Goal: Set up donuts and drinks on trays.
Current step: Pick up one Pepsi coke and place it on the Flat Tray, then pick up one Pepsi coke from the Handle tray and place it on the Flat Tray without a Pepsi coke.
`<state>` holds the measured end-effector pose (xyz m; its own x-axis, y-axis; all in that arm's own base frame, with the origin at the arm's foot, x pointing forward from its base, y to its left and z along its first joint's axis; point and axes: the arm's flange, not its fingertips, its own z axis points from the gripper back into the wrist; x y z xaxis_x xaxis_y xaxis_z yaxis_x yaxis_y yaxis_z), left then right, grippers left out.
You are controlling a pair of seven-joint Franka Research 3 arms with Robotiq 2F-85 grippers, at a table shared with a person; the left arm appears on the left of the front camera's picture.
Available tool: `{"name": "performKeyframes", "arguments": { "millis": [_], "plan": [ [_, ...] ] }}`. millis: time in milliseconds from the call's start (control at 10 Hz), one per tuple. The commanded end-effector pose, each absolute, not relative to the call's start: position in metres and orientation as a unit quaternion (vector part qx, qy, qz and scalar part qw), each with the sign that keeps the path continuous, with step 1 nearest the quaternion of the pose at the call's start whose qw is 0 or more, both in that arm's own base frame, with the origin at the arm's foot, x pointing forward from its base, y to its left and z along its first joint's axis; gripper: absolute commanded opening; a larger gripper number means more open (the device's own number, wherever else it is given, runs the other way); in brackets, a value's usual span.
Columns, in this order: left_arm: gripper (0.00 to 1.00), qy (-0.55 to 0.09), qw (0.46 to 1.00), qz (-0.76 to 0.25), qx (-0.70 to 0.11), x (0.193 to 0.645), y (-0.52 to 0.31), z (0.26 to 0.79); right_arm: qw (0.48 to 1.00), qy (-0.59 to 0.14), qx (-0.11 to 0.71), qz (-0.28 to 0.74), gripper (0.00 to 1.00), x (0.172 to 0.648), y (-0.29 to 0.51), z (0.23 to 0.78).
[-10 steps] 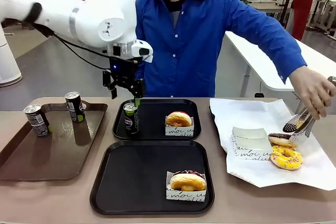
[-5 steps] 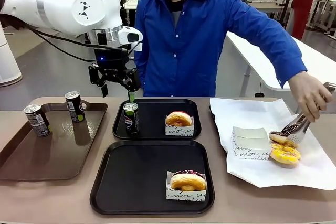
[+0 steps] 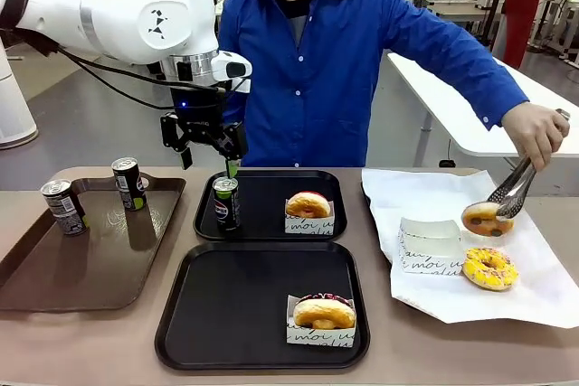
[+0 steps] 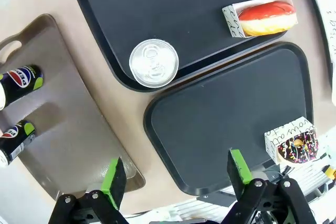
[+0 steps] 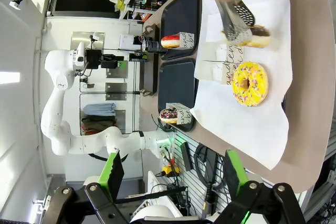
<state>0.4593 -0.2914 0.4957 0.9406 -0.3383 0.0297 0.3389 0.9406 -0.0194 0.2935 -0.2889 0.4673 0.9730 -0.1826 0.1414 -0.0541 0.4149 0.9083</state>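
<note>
Left pincer: the left gripper hangs released just above the far tray's left end; its green-padded fingers are spread wide with nothing between them.
Right pincer: the right gripper is released too; fingers wide apart and empty, off the table's side by the paper.
Far tray: the far black tray, matte plastic with rounded corners and a raised rim, carries a slim dark soda can upright at its left end, below the left gripper and apart from its pads; a pink-iced ring donut in a white printed paper sleeve sits at its right end.
Near tray: the near black tray, matching the first, lies just in front of it; a chocolate-iced sprinkled donut in a like sleeve sits in its front right corner.
Brown tray: the long brown handled tray lies to the left; two more dark cans stand upright at its far end.
Paper: the white paper sheet lies to the right; on it an empty printed sleeve and, just beside it, a yellow-iced donut.
Person: the person's hand grips metal tongs; these hold a chocolate-iced donut above the paper.
</note>
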Motion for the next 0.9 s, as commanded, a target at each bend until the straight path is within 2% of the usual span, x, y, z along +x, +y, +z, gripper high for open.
{"name": "performKeyframes", "arguments": {
  "millis": [0,600,800],
  "plan": [
    [1.00,-0.018,0.984,-0.176,-0.001,0.460,-0.292,0.498,0.833,-0.113,0.541,-0.038,1.00,0.294,-0.289,0.467],
    [1.00,-0.013,0.985,-0.172,-0.012,0.459,-0.292,0.496,0.833,-0.113,0.541,-0.038,1.00,0.294,-0.289,0.467],
    [1.00,-0.060,0.990,-0.122,-0.029,0.459,-0.209,0.553,0.833,-0.113,0.541,-0.038,1.00,0.294,-0.289,0.467]
  ]
}}
